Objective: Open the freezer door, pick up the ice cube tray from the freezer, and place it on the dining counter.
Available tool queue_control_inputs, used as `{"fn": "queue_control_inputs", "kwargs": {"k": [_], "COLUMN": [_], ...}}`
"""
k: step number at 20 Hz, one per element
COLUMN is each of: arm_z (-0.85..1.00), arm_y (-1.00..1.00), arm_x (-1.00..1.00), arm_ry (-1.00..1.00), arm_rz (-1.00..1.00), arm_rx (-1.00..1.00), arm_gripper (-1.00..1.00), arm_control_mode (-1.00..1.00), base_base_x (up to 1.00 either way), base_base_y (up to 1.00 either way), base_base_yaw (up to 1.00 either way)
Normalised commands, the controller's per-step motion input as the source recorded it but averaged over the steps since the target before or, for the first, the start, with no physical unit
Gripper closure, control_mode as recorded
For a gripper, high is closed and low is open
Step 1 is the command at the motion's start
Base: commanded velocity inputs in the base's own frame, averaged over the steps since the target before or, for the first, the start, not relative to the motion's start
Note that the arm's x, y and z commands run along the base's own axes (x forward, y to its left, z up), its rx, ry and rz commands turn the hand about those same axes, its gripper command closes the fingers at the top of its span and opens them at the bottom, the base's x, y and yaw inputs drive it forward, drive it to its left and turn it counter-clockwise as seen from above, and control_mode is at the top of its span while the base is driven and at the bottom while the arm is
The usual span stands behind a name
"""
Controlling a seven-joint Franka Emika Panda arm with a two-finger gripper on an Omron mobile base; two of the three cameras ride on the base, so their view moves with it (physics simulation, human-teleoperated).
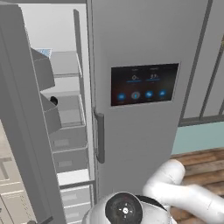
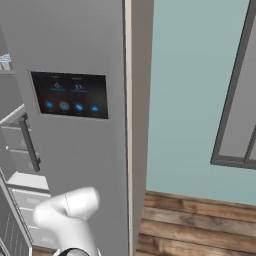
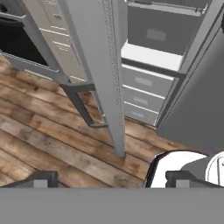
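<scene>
The ice cube tray point(image 1: 43, 52) sits on the freezer's point(image 1: 65, 109) top shelf, above a small black round object point(image 1: 54, 100). The freezer door point(image 1: 22, 113) stands swung open. The claw point(image 3: 111, 179) is spread, holding nothing, beside the door's edge.

The freezer door point(image 1: 26, 131) is showing a smooth matt gray finish. The touchscreen panel point(image 1: 144, 84) at its 3 o'clock is looking dark and glossy. The floor point(image 3: 48, 131) is showing rough-grained brown wood planks.
</scene>
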Motion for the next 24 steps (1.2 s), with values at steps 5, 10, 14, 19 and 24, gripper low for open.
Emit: {"fn": "queue_control_inputs", "kwargs": {"k": [5,10,14,19,24], "arm_z": [1.0,0.66,-0.2,-0.31,-0.32], "arm_y": [-0.99,-0.32,0.51,0.25,0.36], "arm_x": [-0.06,0.94,1.0,0.86,0.7], "arm_ry": [0.07,0.28,0.02,-0.01,0.0], "arm_rz": [0.05,0.0,0.0,-0.01,0.0], "arm_rx": [0.41,0.38,0.16,0.11,0.12], "arm_gripper": [-1.0,-1.0,-1.0,-1.0,-1.0], "arm_control_mode": [-1.0,-1.0,-1.0,-1.0,-1.0], "base_base_x": [0.0,0.0,0.0,0.0,0.0], "base_base_y": [0.0,0.0,0.0,0.0,0.0], "base_base_yaw": [0.0,0.0,0.0,0.0,0.0]}}
